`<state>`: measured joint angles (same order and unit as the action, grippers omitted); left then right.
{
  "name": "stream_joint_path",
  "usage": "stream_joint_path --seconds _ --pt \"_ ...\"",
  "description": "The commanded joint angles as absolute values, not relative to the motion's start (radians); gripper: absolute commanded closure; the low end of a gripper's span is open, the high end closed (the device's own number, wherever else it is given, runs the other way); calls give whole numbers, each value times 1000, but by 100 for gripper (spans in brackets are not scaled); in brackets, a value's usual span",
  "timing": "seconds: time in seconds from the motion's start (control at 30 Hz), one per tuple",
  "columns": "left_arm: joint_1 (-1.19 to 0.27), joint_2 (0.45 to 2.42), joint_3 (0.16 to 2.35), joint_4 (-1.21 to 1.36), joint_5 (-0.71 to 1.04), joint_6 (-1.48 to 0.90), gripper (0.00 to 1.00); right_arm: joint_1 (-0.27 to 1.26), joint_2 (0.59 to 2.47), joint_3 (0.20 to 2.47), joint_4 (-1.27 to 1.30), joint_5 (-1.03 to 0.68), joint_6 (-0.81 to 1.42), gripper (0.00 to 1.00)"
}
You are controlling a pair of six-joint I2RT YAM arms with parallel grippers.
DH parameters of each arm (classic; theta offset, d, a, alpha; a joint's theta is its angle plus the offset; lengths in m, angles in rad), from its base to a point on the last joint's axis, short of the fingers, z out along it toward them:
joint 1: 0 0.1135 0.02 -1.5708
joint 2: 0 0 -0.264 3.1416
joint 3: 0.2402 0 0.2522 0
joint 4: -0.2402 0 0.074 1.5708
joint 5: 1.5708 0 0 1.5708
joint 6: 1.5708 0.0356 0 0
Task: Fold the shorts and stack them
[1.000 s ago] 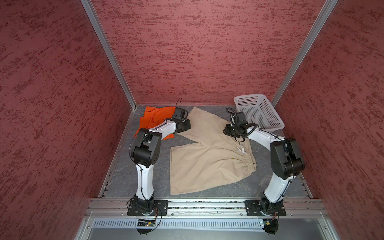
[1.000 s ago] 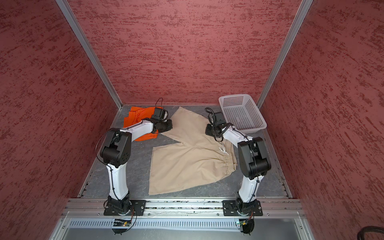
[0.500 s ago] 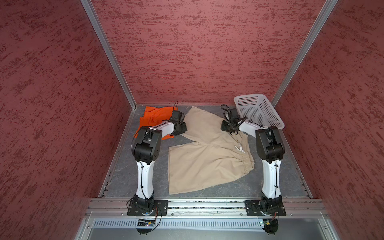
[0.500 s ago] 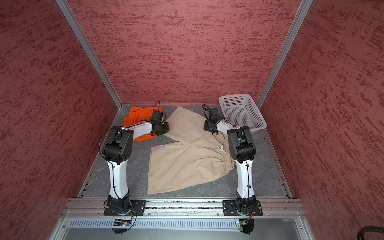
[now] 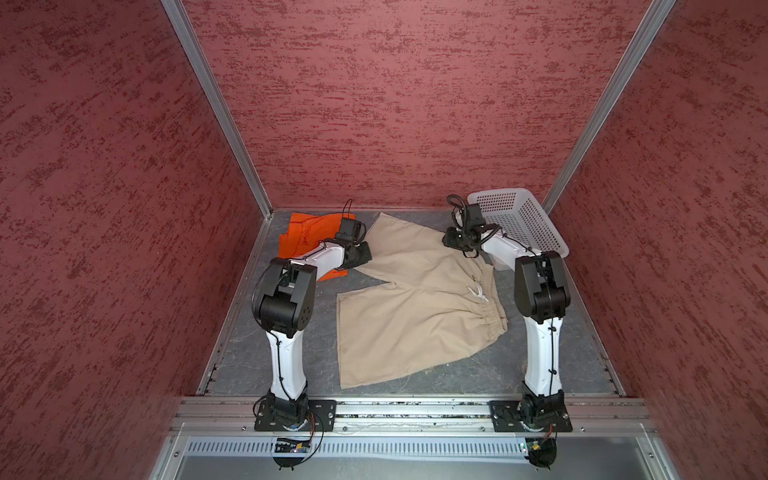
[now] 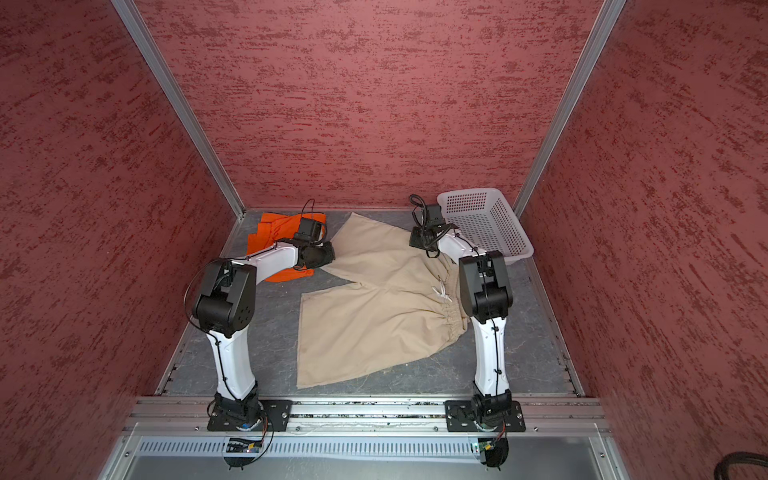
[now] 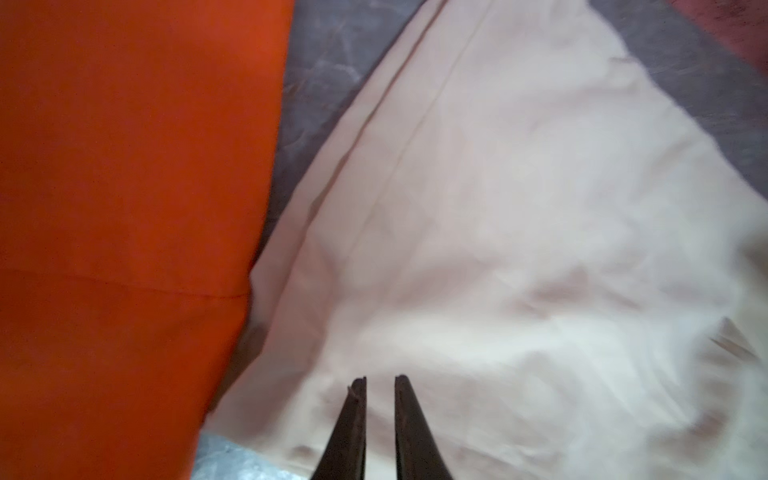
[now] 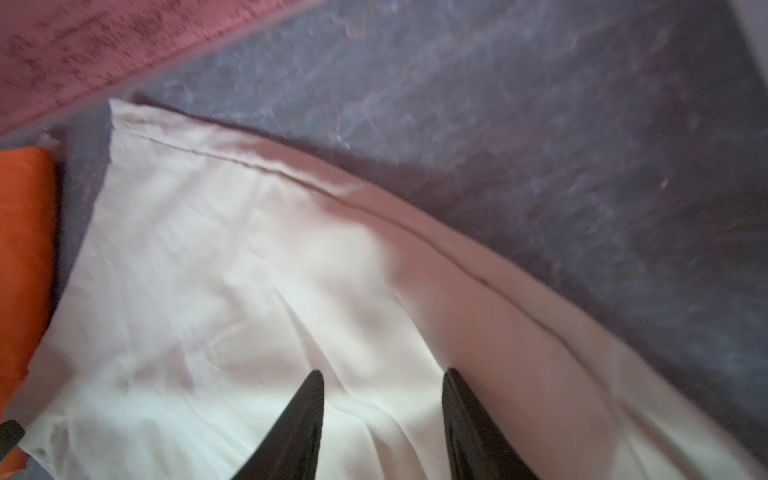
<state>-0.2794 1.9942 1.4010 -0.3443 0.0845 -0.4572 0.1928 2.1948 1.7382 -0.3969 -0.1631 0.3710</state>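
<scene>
The beige shorts point(image 5: 415, 316) point(image 6: 374, 320) lie spread flat on the grey table, waistband to the right with a white drawstring point(image 5: 478, 291). The orange shorts point(image 5: 309, 232) point(image 6: 276, 228) lie bunched in the back left corner. My left gripper point(image 5: 368, 255) point(image 7: 380, 379) sits low over the far beige leg's left edge, beside the orange cloth point(image 7: 124, 166); its jaws stand a narrow gap apart with nothing between them. My right gripper point(image 5: 448, 241) point(image 8: 384, 374) hovers over the same leg's right side point(image 8: 228, 270), about half open, with a soft fold of cloth lying under the gap.
A white perforated basket point(image 5: 532, 224) point(image 6: 498, 232) stands at the back right, just behind the right forearm. Red walls close in the back and both sides. Bare grey table point(image 5: 257, 357) shows on the left and along the front.
The right arm's elbow has swung left, and its gripper has moved back along the far beige leg. The left gripper has shifted slightly. The shorts lie almost as before.
</scene>
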Motion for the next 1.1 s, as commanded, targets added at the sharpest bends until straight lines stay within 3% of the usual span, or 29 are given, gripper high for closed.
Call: stream_joint_path --seconds 0.0,0.53,0.73,0.87,1.07 --pt "-308 1941 1433 -342 89 -453 84 151 2241 1855 -423 -202 336 52" --pt "-356 1806 1323 -315 89 -435 83 24 2496 2269 -588 -123 408 49" --pt "-370 1720 1250 -323 113 -446 80 24 2459 2276 -575 -248 420 50" --pt "-405 1650 1184 -362 132 -462 76 54 2308 2135 -557 -299 397 51" --pt "-435 1460 973 -396 149 -612 67 67 1888 1596 -380 -354 428 50"
